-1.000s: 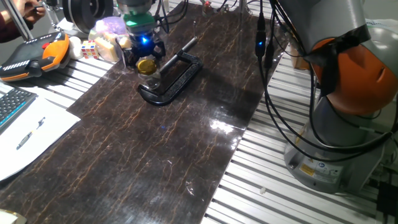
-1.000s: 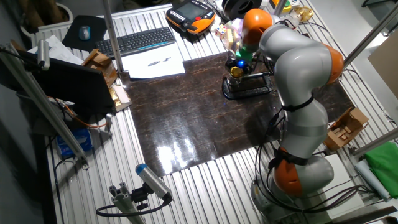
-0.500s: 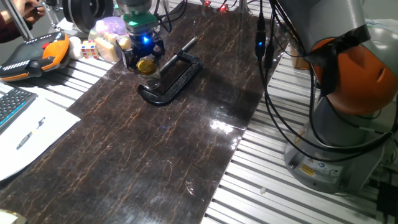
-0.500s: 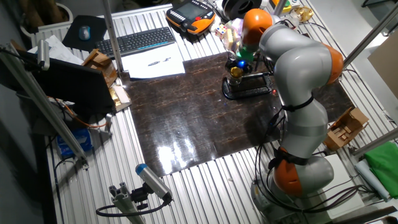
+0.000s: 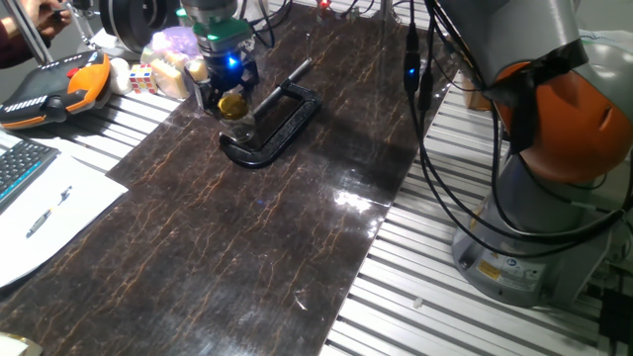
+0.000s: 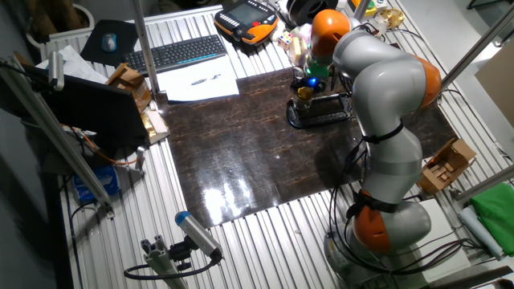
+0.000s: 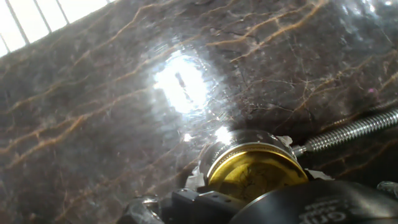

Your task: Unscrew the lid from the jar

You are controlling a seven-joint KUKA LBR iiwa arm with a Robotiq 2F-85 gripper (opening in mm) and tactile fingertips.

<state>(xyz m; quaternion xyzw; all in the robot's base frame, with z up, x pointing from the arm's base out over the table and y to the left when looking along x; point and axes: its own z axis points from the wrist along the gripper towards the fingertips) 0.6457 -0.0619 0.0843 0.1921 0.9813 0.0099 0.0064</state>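
The gold-yellow lid (image 5: 233,103) sits on top of the small clear jar (image 5: 242,127), which stands in the mouth of a black C-clamp (image 5: 282,119) on the dark marble-patterned mat. My gripper (image 5: 228,95) comes down from above with a finger on each side of the lid and looks shut on it. In the hand view the scratched lid (image 7: 256,177) fills the bottom centre, with the jar's glass (image 7: 242,142) showing around it and a black finger (image 7: 311,205) below. In the other fixed view the gripper (image 6: 305,87) is over the clamp (image 6: 321,119).
The clamp's threaded screw (image 7: 351,132) runs off to the right of the jar. An orange teach pendant (image 5: 59,84), small toys (image 5: 168,59), a keyboard (image 5: 20,163) and paper (image 5: 40,213) lie to the left. Cables (image 5: 420,69) hang near the arm's base (image 5: 554,148).
The gripper has turned slightly around the lid. The jar and the clamp have stayed in place.
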